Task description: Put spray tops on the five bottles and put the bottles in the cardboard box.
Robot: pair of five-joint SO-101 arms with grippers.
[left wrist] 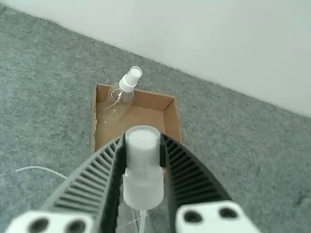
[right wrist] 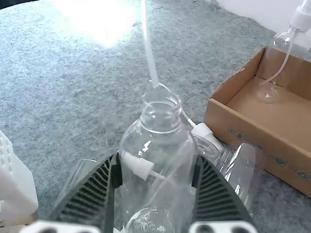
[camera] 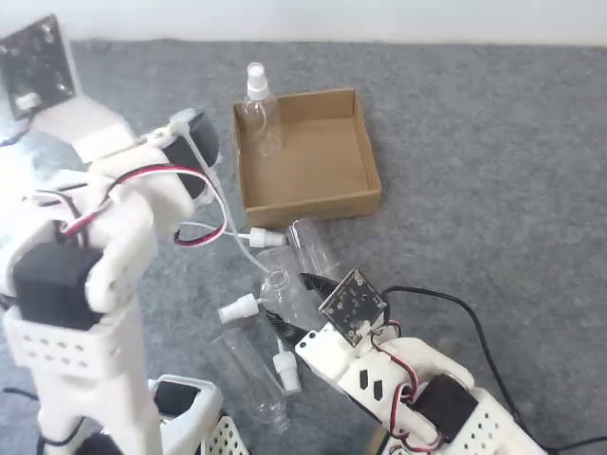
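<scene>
L arm's end effector (left wrist: pixel 142 140) is up over the L side of the grey felt tabletop (camera: pixel 493 142). Its black ribbed jaws are narrow, clamped on a white plastic spray top (left wrist: pixel 143 179). The top's thin white dip tube (right wrist: pixel 148 43) runs down and R to the mouth of the bottle the other arm holds. Can't tell if the tip is inside the neck.

Near-centre, loose on the tabletop:
- a clear plastic bottle w/o cap (camera: pixel 248 370), lying on its side
- a 2nd white spray top (camera: pixel 237 308), just L of the held bottle
- a 3rd white spray top (camera: pixel 264 237), farther back, near the box's near-L corner
- a 4th white spray top (camera: pixel 286 370), beside the R arm's wrist

R arm's end effector (right wrist: pixel 156 167) comes in from the near-R. Its jaws are closed round the body of a clear open-necked plastic bottle (right wrist: pixel 158 136), neck tilted up toward the L arm. Just beyond it lies another clear uncapped bottle (camera: pixel 313 246), on its side, close to the box's near wall.

Shallow brown cardboard box (camera: pixel 313 204) sits centre-far. In its far-L corner stands one clear bottle w/ white spray top fitted (camera: pixel 258 109), upright.
</scene>
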